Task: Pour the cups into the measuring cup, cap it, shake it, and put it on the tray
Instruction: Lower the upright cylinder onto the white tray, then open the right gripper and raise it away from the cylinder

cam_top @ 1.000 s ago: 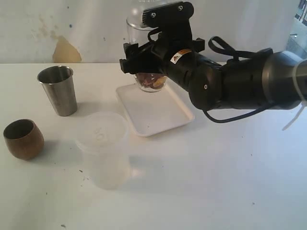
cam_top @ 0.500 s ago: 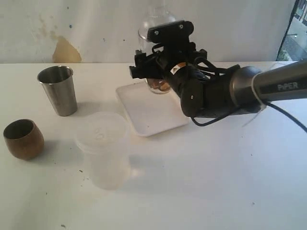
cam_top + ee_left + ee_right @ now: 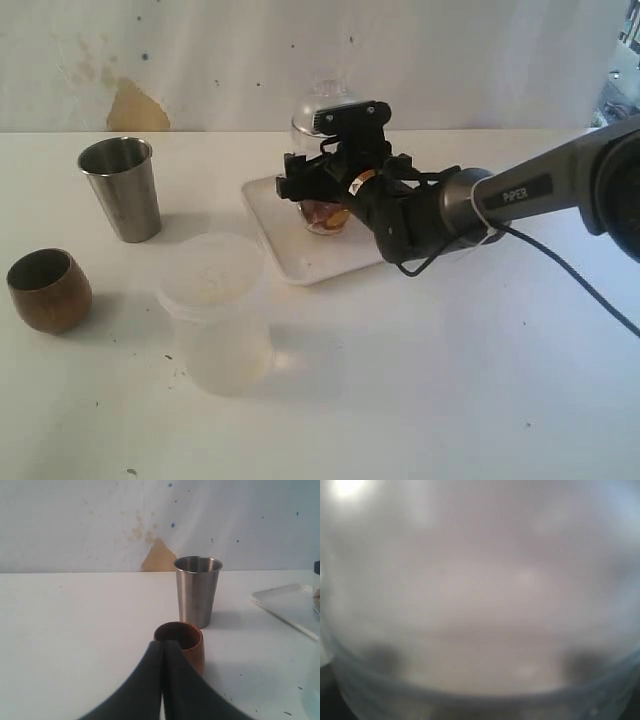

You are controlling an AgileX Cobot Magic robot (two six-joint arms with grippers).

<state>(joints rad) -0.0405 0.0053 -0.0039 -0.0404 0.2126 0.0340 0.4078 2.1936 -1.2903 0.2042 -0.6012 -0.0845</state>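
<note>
**Item: measuring cup** (image 3: 324, 214). Clear plastic, upright, tapering to a narrow base. A domed cap (image 3: 328, 98) sits on top, and orange-brown contents lie in the bottom.

**Location:** Over the far part of the tray (image 3: 300, 255), at centre. The base is at or just above the tray floor; contact cannot be told.

**Hold:** The right gripper (image 3: 324, 183) has its fingers spread wide and clamped on the cup's sides at mid-height, above the contents and below the cap. The right wrist view is filled with blurred translucent plastic.

**Handling (judged):**
- Light, as it is thin plastic with only a small load low down.
- The wall is probably springy and smooth, so a hard squeeze may bow it and a loose one may let it slide.
- The narrow foot and tall body make it tippy, so it should be set down vertical before release.
- The best hold is mid-body, as now. The cap is best avoided, since it may lift off.

**Other stock:**
- Tumbler (image 3: 120, 188): steel, on the table (image 3: 480, 380), far left, upright.
- Wooden cup (image 3: 48, 290): near left, upright.
- Container (image 3: 215, 310): frosted, near the tray's near-left corner.

**Left gripper** (image 3: 163, 670): Fingers pressed together on nothing, pointing at the wooden cup just beyond the tips.
</note>
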